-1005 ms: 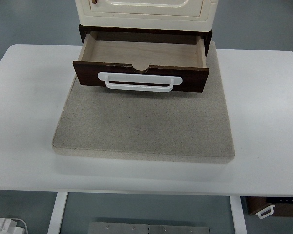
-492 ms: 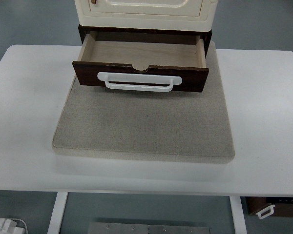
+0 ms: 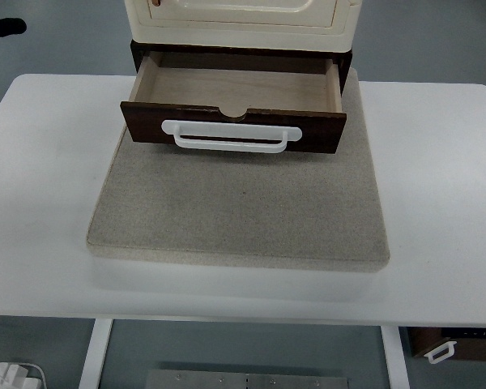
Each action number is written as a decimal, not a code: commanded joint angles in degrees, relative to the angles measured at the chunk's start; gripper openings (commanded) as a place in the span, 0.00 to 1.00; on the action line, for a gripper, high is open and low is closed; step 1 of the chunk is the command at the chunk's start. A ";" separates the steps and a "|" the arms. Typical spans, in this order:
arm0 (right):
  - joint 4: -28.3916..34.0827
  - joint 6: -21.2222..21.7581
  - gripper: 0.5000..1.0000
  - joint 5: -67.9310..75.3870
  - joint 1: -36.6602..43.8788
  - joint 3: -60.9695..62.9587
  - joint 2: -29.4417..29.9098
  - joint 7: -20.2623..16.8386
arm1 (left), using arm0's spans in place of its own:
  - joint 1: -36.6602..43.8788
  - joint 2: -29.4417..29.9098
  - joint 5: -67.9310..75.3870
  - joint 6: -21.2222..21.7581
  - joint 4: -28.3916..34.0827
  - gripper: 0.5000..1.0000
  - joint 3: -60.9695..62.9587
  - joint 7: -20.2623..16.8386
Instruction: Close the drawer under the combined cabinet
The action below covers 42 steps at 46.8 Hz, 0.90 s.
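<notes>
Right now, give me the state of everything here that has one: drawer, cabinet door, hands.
drawer: pulled open, nothing visible inside
drawer handle: white, on the dark front panel, nothing touching it
cabinet door: looks closed, only its lower part is in frame
left hand: dark shape at the top left edge, off the table, away from the drawer
right hand: not in view

Open room across the whole near stretch of the grey mat [image 3: 239, 211] and the bare white table [image 3: 40, 186] to left and right, with nothing standing there. Blocked at the far side by the pulled-out drawer [image 3: 233, 128], its dark front and white handle [image 3: 231, 136] jutting toward the near side, and by the cream cabinet [image 3: 241, 18] directly above its tray. Dark shape at the far-left corner [image 3: 2, 27], too cut off to identify.
</notes>
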 commanded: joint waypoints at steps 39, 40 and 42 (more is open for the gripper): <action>0.00 -0.01 0.90 0.00 0.01 0.00 0.00 -0.06 | -1.33 -2.56 25.92 1.23 -18.12 1.00 31.30 9.84; 0.00 -0.01 0.90 0.00 0.01 0.00 0.00 -0.06 | -1.24 -2.65 26.45 1.14 -18.12 1.00 31.83 10.90; 0.00 -0.01 0.90 0.00 0.01 0.00 0.00 0.02 | -1.16 -2.74 27.06 0.62 -18.12 1.00 32.45 12.83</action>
